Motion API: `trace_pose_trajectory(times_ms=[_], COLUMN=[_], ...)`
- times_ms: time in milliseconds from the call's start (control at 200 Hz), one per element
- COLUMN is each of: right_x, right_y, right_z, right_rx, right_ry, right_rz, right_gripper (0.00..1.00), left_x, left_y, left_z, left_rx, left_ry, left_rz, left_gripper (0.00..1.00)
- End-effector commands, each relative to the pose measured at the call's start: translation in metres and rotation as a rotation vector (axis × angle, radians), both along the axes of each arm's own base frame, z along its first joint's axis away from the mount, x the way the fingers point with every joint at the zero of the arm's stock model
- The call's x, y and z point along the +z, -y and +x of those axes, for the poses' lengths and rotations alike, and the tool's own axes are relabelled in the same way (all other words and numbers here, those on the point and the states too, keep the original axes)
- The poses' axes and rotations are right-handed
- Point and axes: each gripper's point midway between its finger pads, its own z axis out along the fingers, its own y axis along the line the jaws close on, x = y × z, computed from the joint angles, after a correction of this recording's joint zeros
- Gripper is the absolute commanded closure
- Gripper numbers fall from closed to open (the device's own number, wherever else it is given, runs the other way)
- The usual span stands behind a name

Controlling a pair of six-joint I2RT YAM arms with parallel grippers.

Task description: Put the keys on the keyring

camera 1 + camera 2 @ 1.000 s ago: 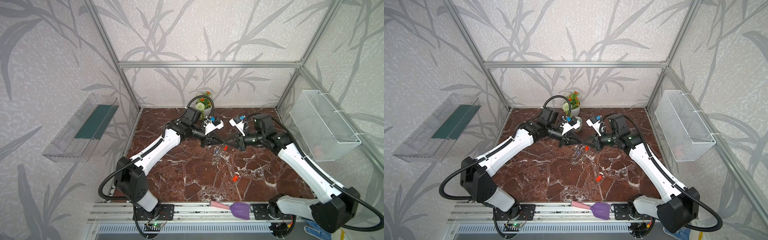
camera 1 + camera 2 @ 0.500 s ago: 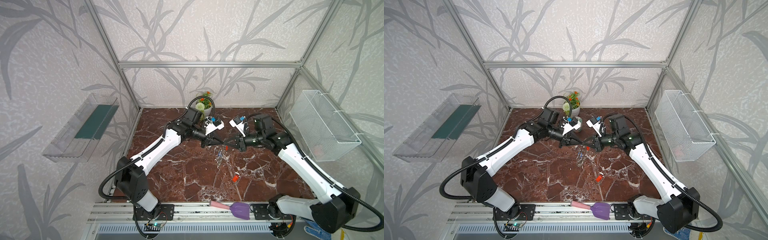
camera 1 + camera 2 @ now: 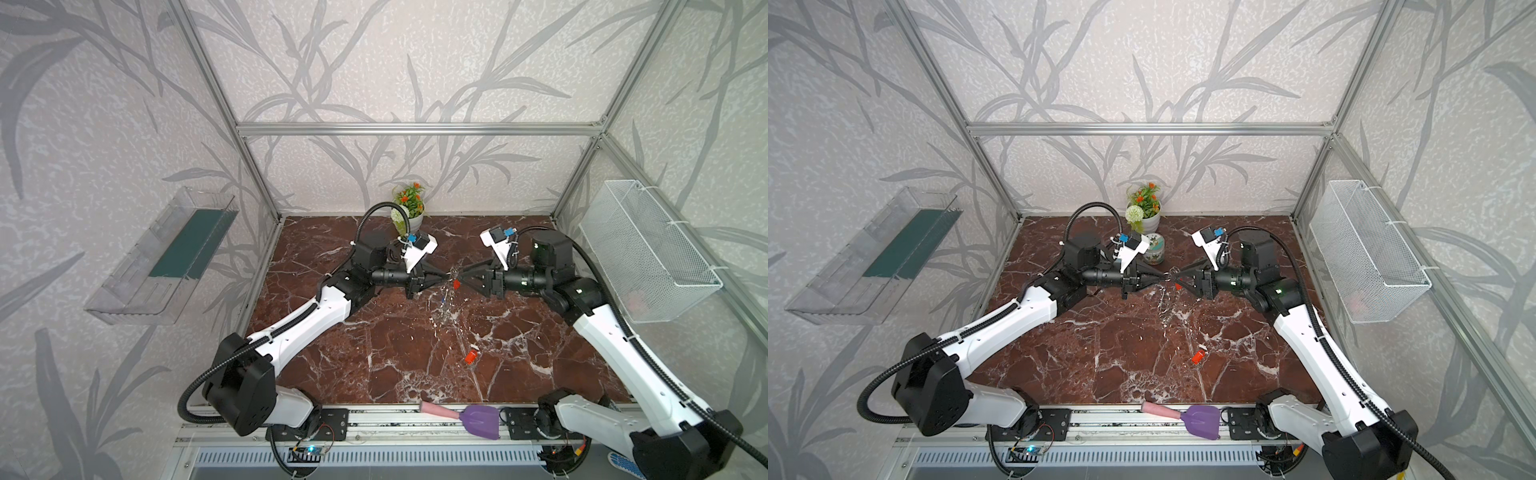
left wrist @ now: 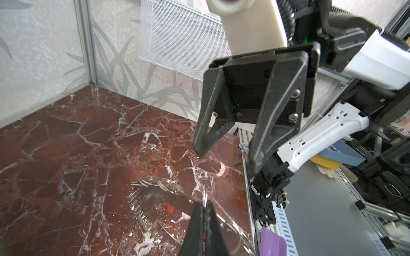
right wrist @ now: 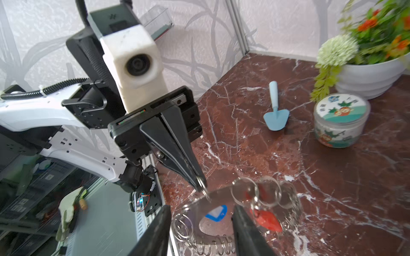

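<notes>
— Near the middle of both top views, what hangs between the arms?
— The keyring [image 5: 219, 196], lifted off the table. The left gripper [image 5: 200, 184], reaching in from the left of the frame, is pinched tight on one of the split rings [image 5: 240, 192] along its rim, and the plate dangles below the tips.
— And the right gripper [image 4: 227, 160]?
— Its fingers stand apart, gripping nothing, tips just beside the keyring on the right.
— Where are the keys?
— One red-orange key [image 5: 267, 219] hangs from a wire ring on the keyring. A blue key [image 5: 216, 212] shows through the plate's centre hole; whether it is threaded on, I cannot tell. A second red-orange key [image 3: 471, 356] lies alone on the marble table [image 3: 353, 353], lower right of centre in both top views, well apart from both grippers.
— Behind them?
— A patterned cup [image 3: 1157, 249] and a flowerpot [image 3: 1150, 222] near the back wall.
</notes>
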Motion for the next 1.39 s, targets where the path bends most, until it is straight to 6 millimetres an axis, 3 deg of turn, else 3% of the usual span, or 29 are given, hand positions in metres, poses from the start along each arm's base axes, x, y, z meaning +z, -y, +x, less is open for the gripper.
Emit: trace_pose_trajectory(times_ms=[0, 120, 305, 570, 1390], right_x=[0.013, 0.021, 0.036, 0.061, 0.061], right_y=[0.009, 0.013, 0.008, -0.001, -0.01], right_z=[0.006, 0.006, 0.004, 0.002, 0.009], right_rx=[-0.068, -0.09, -0.047, 0.026, 0.077], right_ry=[0.05, 0.088, 0.126, 0.172, 0.154], right_rz=[0.052, 0.093, 0.158, 0.265, 0.326], right_gripper=[0.5, 0.5, 0.57, 0.65, 0.76], left_x=[0.057, 0.067, 0.078, 0.082, 0.084], left_y=[-0.006, -0.009, -0.007, -0.006, -0.005], left_z=[-0.001, -0.004, -0.011, -0.01, -0.002], left_rx=[0.078, 0.116, 0.136, 0.165, 0.151], left_ry=[0.082, 0.081, 0.093, 0.074, -0.023], left_rz=[-0.189, -0.263, -0.362, -0.434, -0.587], left_gripper=[1.0, 1.0, 1.0, 1.0, 1.0])
